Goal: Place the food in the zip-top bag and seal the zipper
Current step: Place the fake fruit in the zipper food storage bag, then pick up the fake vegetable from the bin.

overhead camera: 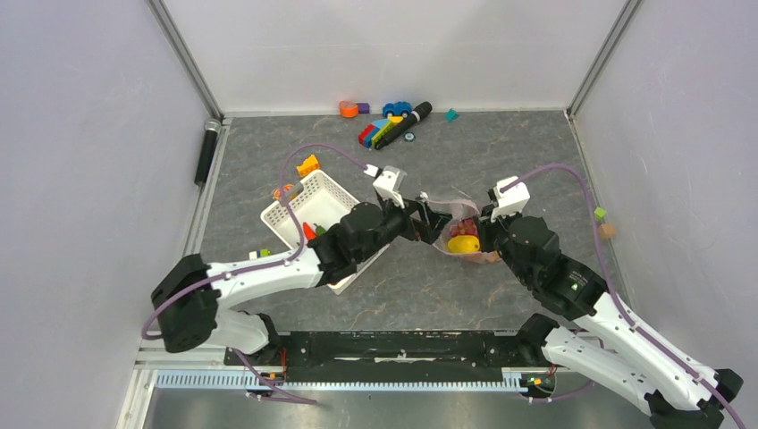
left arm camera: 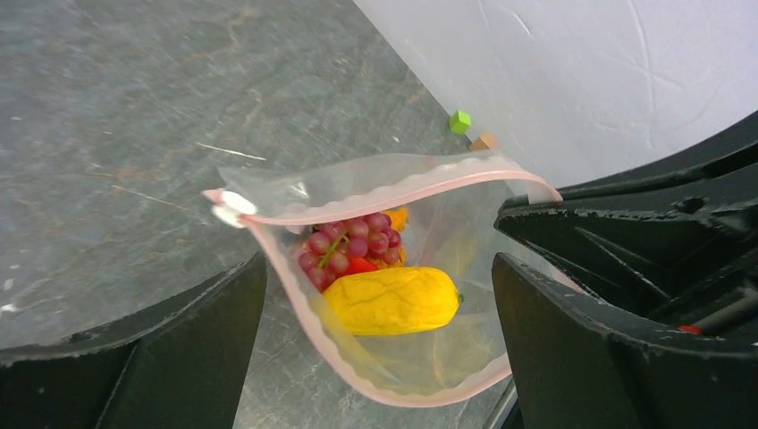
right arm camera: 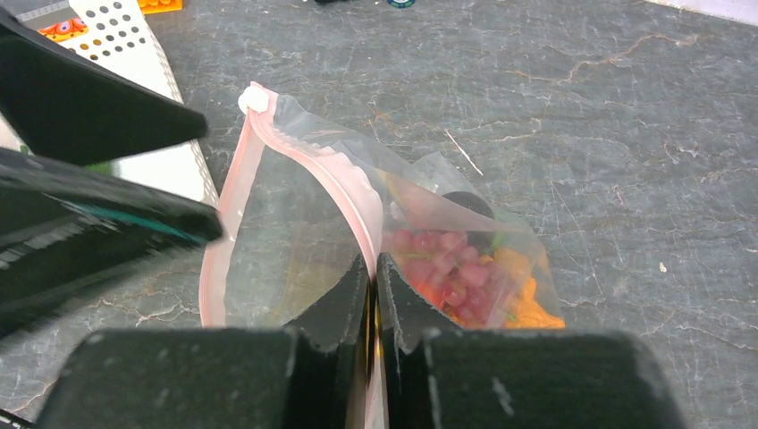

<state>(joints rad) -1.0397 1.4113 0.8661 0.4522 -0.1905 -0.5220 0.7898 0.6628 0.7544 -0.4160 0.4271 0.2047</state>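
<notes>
Two arms meet over the middle of the table; from the near right, the right gripper point(right arm camera: 374, 268) is pinched tight on the pink zipper point(left arm camera: 375, 192), holding the bag point(left arm camera: 447, 362) open; the left gripper point(left arm camera: 380, 299) hangs spread wide at its mouth, holding nothing; inside lie grapes point(left arm camera: 349, 243), a yellow mango point(left arm camera: 393, 299) and orange bits; farther left, the white basket point(overhead camera: 284, 222) seems to hold a red piece point(overhead camera: 308, 231), so loading isn't done yet; sealing comes after.
</notes>
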